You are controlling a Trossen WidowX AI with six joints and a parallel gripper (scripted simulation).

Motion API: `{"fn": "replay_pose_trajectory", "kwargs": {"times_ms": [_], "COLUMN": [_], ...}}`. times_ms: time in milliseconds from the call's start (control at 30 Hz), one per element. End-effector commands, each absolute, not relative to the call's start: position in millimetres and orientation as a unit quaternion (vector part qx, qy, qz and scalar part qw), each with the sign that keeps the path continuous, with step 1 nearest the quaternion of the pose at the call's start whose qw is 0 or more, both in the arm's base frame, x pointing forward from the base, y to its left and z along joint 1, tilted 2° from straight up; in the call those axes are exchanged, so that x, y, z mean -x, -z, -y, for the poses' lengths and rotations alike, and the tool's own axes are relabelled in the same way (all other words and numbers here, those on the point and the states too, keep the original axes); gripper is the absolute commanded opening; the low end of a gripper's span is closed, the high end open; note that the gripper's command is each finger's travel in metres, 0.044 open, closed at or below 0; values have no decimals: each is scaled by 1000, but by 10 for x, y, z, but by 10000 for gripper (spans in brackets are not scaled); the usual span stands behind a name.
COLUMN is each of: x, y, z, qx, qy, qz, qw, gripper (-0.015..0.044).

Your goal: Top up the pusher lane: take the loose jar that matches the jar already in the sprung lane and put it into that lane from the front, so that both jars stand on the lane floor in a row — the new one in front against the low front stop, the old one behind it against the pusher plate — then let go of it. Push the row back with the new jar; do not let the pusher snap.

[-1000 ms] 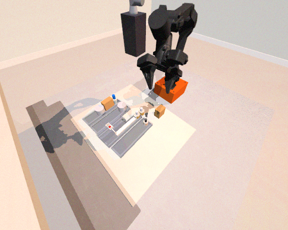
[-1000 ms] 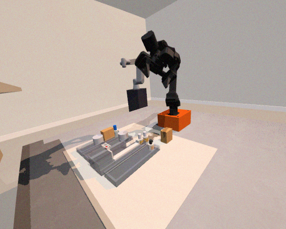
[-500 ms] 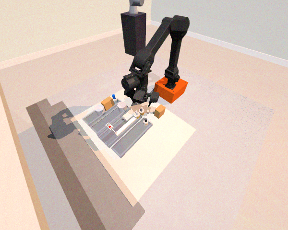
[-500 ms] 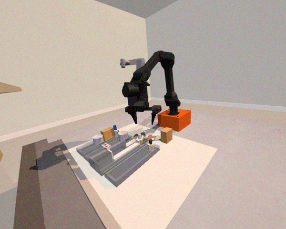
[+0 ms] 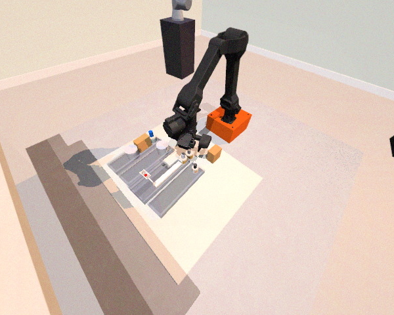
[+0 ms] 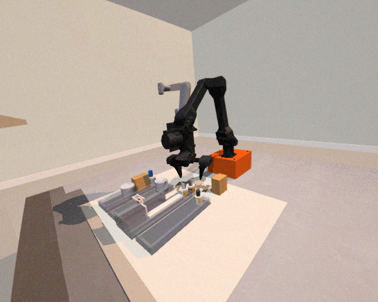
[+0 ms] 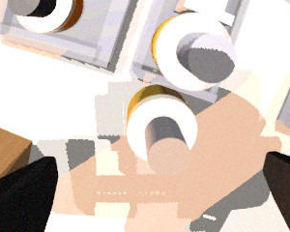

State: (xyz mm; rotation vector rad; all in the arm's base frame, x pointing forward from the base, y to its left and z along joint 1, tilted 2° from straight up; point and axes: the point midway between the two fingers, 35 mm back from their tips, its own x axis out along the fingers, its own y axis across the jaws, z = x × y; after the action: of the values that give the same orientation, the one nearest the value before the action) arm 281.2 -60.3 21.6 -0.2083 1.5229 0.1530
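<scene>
My hand (image 6: 189, 171) hangs wide open with nothing between its dark fingers, pointing down over the near end of the grey lane trays (image 6: 169, 224) on the cream mat (image 6: 222, 234).

In the wrist view, the loose small white jar with an amber band and grey cap (image 7: 160, 134) stands on the mat directly below me, about centred between my two fingers, which sit at eight and four o'clock of it and well apart from it. Just beyond it, at one o'clock, the matching white jar with a grey cap (image 7: 195, 53) stands inside the front of the sprung lane with the white pusher strip (image 5: 166, 173). At eleven o'clock a third white jar with a darker cap (image 7: 44, 2) stands in the neighbouring grey lane (image 7: 113, 19). A tan cardboard box (image 7: 6, 149) shows at nine o'clock, near my finger on that side.
</scene>
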Motion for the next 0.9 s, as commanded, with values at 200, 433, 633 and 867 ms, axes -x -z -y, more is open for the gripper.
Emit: {"fn": "replay_pose_trajectory", "kwargs": {"times_ms": [200,433,633,867], "x": [-2837,-2844,-2847,-2846], "y": [-40,73,169,224], "z": [617,622,625,627], "qx": [97,97,97,97], "qy": [-67,-67,-67,-67], "qz": [-686,-686,-686,-686], "qw": [718,718,718,718], "gripper": [440,440,440,387]}}
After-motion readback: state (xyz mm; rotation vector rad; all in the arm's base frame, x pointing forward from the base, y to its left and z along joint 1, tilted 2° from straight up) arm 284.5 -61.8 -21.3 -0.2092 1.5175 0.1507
